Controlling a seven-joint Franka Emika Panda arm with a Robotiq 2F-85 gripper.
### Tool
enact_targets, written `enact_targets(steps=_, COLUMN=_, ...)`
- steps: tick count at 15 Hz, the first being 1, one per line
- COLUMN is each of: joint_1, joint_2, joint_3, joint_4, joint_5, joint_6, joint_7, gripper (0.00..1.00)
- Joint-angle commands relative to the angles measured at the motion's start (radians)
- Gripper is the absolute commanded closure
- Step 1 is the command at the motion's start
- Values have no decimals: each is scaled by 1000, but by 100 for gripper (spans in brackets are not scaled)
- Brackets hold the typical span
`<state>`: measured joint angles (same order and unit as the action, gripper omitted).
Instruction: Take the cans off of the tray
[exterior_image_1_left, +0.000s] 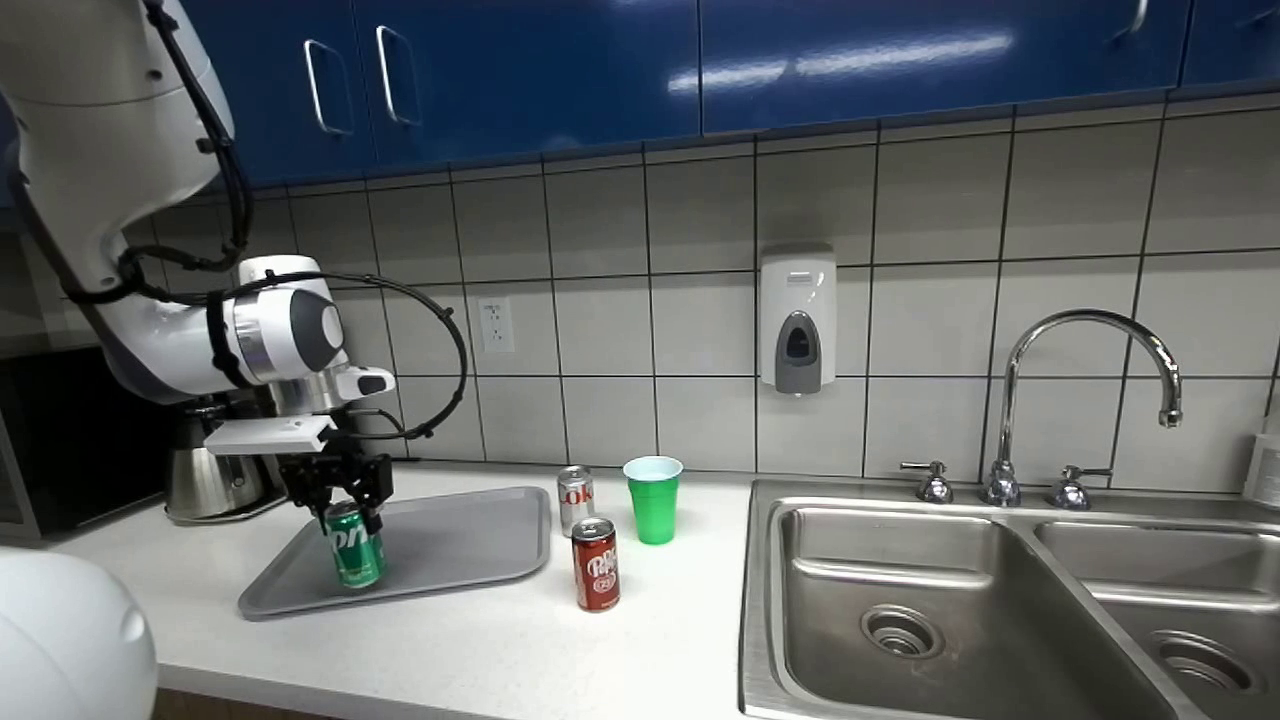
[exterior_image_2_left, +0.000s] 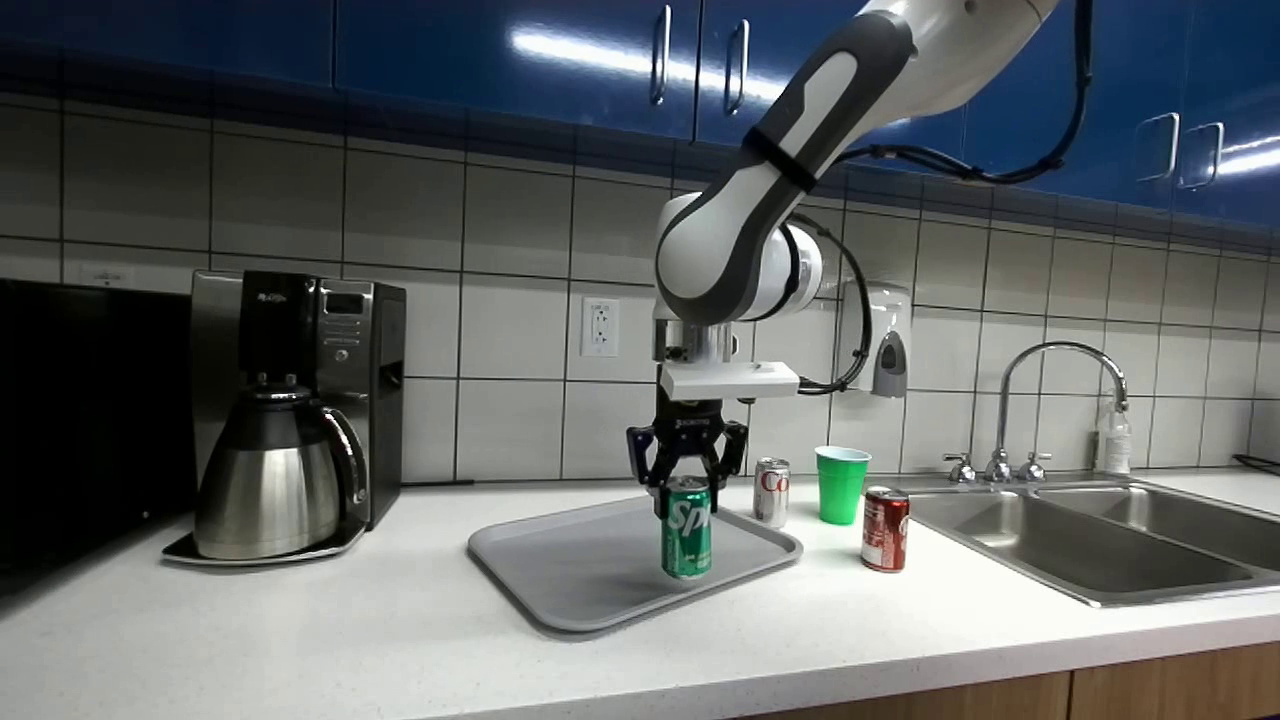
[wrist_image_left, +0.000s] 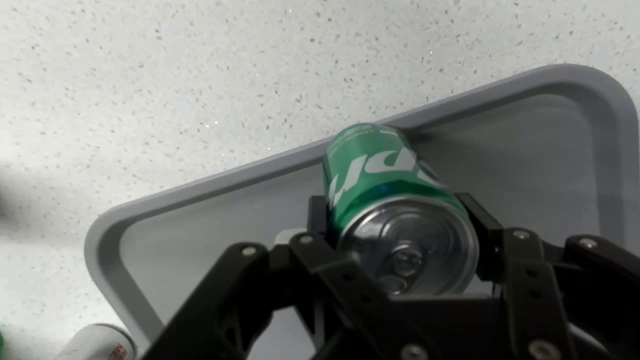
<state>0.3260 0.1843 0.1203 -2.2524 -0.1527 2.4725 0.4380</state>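
The green can (exterior_image_1_left: 357, 558) is over the near part of the grey tray (exterior_image_1_left: 465, 540), in both exterior views (exterior_image_2_left: 687, 548). My gripper (exterior_image_1_left: 348, 517) comes from above, its two fingers shut on the can's upper sides. The wrist view shows both fingers (wrist_image_left: 397, 216) against the green can (wrist_image_left: 370, 160). The can leans slightly in an exterior view; I cannot tell whether its base touches the tray. The silvery grey can (exterior_image_1_left: 575, 502) and the dark red can (exterior_image_1_left: 597, 572) stand upright on the counter beside the tray. The wrist view shows part of the silvery can (wrist_image_left: 102, 345).
A bright green cup (exterior_image_1_left: 654, 508) stands behind the dark red can, right of the silvery one. A steel sink (exterior_image_1_left: 760, 600) with a tall faucet (exterior_image_1_left: 1010, 400) lies further right. A coffee maker (exterior_image_2_left: 275, 480) stands left of the tray. Blue cabinets (exterior_image_2_left: 520, 60) hang above.
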Motion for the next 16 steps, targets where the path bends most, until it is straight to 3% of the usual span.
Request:
enact_targets(steps=1, joint_1=-24, joint_2=-84, joint_3=5, joint_4=-89, joint_5=-4, joint_6=24, joint_7=43, gripper=62)
enact_targets(steps=16, joint_1=-122, joint_2=-173, joint_3=-1, joint_4=-243, joint_5=24, joint_6=68, joint_7=37, gripper=62)
